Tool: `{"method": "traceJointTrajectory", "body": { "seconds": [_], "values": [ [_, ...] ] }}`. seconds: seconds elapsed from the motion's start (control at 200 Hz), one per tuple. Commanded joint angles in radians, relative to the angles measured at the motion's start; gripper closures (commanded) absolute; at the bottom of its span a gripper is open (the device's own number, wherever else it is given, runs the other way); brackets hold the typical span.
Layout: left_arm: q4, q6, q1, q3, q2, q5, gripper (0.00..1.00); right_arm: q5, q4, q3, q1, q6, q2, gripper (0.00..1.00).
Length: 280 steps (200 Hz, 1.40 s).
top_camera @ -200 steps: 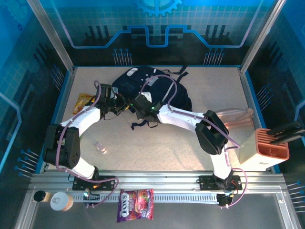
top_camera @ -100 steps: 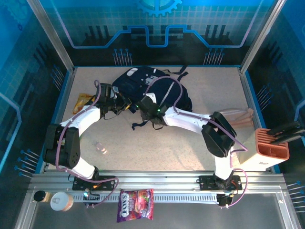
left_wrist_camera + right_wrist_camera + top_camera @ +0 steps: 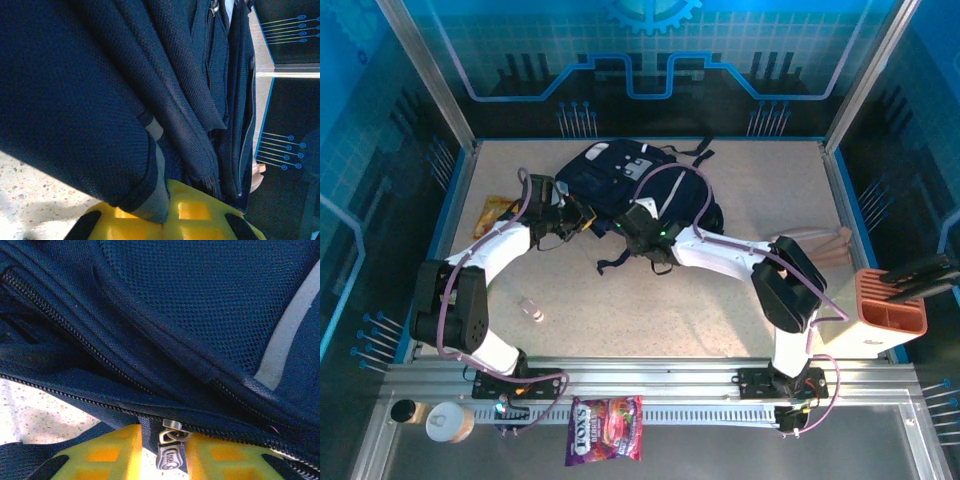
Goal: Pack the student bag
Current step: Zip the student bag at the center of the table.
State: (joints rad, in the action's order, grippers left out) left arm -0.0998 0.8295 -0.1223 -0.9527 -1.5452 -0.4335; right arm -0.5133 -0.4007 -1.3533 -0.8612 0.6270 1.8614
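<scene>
Our left gripper (image 3: 157, 212) clamps the bag (image 3: 620, 178) at 8 o'clock, right gripper (image 3: 165, 436) is part open around its zipper pull (image 3: 169, 456); we should slide slowly, fabric taut.

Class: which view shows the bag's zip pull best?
Right wrist: the zip pull is close up by the right claw. Top view: whole bag, pull too small. Left wrist: bag folds.

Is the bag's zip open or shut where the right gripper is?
Partly open: on the student bag, the tooth rows part left of the zipper pull; right of it they look joined.
</scene>
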Motion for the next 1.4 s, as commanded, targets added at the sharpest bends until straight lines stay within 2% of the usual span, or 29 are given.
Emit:
{"method": "traceJointTrajectory", "body": {
  "seconds": [0.0, 0.125, 0.325, 0.665, 0.95, 1.121, 1.241, 1.396],
  "values": [
    [0.017, -0.025, 0.01, -0.029, 0.047, -0.027, 1.0, -0.074, -0.041, -0.063, 0.022, -0.023, 0.047, 0.68],
    [0.019, -0.023, 0.01, -0.032, 0.043, -0.024, 1.0, -0.141, -0.101, -0.097, 0.021, 0.006, 0.067, 0.71],
    [0.017, -0.026, 0.01, -0.038, 0.036, -0.015, 1.0, -0.205, -0.164, -0.096, 0.021, 0.045, 0.06, 0.84],
    [0.015, -0.029, 0.031, -0.037, 0.017, 0.003, 1.0, -0.128, 0.017, 0.19, 0.049, 0.007, -0.153, 0.93],
    [0.017, -0.027, 0.033, -0.038, 0.01, 0.004, 1.0, -0.062, 0.033, 0.208, 0.082, -0.023, -0.159, 0.92],
    [0.014, -0.033, 0.037, -0.037, 0.007, 0.01, 1.0, -0.044, 0.037, 0.213, 0.097, -0.028, -0.168, 0.99],
    [0.017, -0.033, 0.05, -0.039, -0.003, 0.021, 1.0, -0.068, 0.057, 0.288, 0.131, 0.011, -0.225, 1.0],
    [0.029, -0.03, 0.071, -0.066, -0.05, 0.015, 1.0, -0.018, 0.136, 0.42, 0.196, 0.017, -0.319, 1.0]
  ]
}}
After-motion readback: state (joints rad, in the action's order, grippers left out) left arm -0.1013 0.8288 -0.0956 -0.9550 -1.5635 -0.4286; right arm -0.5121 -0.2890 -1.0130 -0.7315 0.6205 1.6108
